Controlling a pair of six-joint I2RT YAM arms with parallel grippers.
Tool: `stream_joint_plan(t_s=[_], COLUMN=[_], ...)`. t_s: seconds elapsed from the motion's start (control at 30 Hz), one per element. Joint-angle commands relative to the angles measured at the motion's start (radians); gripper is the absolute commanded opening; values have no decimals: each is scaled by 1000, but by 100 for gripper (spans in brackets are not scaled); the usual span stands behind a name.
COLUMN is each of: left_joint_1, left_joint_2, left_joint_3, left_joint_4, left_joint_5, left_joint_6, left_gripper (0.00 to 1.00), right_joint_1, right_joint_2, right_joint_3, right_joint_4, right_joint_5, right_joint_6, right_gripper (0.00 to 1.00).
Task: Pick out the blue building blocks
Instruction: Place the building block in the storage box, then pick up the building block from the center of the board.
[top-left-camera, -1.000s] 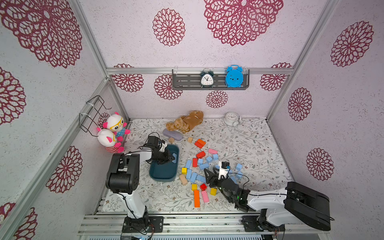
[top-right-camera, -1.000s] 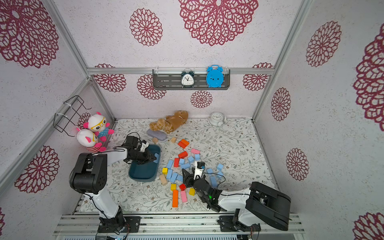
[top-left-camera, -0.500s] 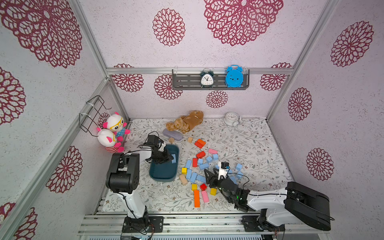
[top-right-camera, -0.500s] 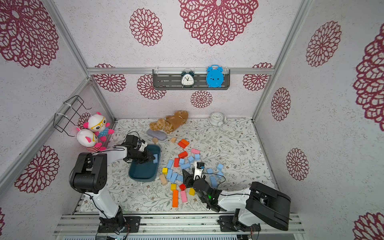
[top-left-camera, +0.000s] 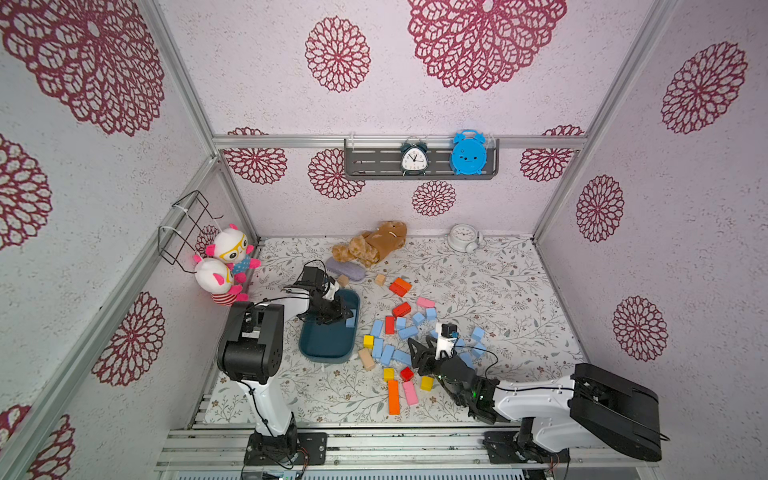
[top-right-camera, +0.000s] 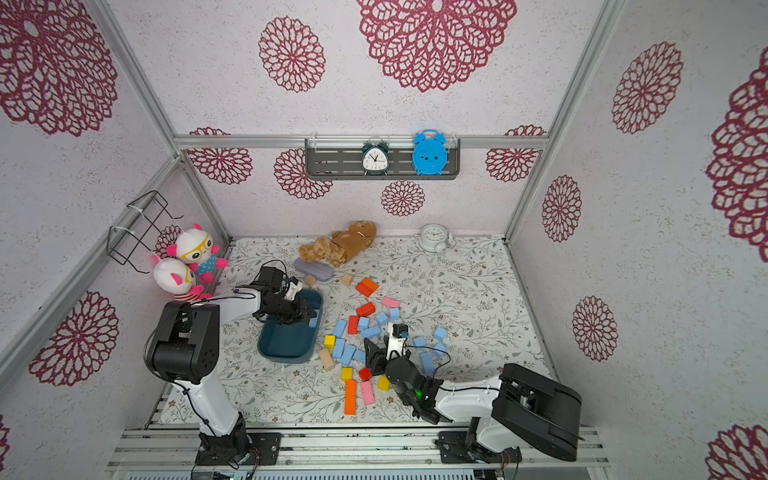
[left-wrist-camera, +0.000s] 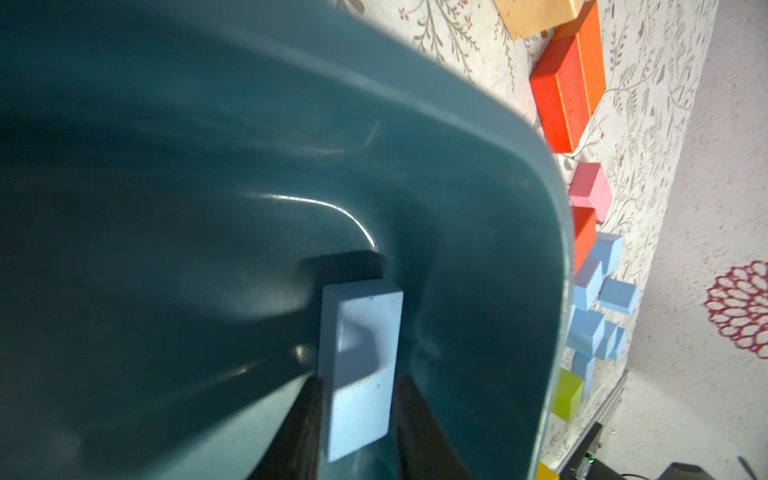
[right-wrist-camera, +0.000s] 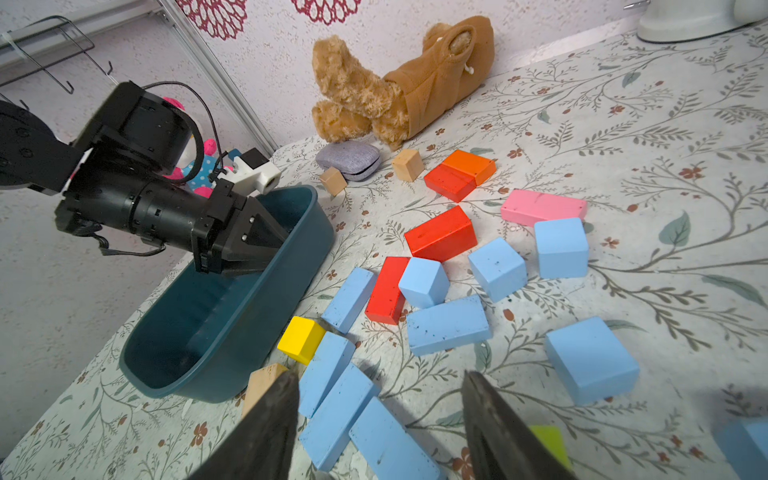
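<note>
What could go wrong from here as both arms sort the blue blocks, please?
The blue block sits between the jaws of the left gripper, near the teal tray wall; pulling out could drag it or shove the tray. The open right gripper hangs over packed blue bricks beside a tan block; closing might catch two bricks or the tan one.

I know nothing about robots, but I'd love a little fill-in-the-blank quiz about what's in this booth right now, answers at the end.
The block between the left gripper's fingers, inside the dark teal tray, is ___.
The long block beside the pink block nearest the arms' bases is ___.
The wall shelf carries ___ clocks.
The right gripper's jaws stand ___.
Missing words: blue; orange; two; open.
</note>
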Motion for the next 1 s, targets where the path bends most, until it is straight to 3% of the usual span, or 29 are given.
stream_joint_plan(t_s=[0.0, 0.3, 0.5, 0.73, 0.97], left_joint_1=[-3, -4, -51, -237, -442], left_joint_2=[-52, -243, -426, -497, -325], left_joint_3=[-4, -28, -68, -3, 73], left_joint_4=[-3, 19, 28, -67, -165], left_joint_5=[-27, -70, -150, -260, -374], left_joint_6=[25, 58, 152, 383, 633], left_gripper=[44, 62, 68, 68, 68], right_joint_1=[7, 7, 6, 1, -5], right_joint_2=[-26, -43, -69, -166, -289], right_joint_3=[12, 64, 64, 17, -74], right_joint_4=[13, -115, -117, -120, -206], right_joint_5=[32, 28, 0, -76, -22], right_joint_6=[3, -2, -33, -46, 37], right_gripper=[65, 66, 66, 67, 68])
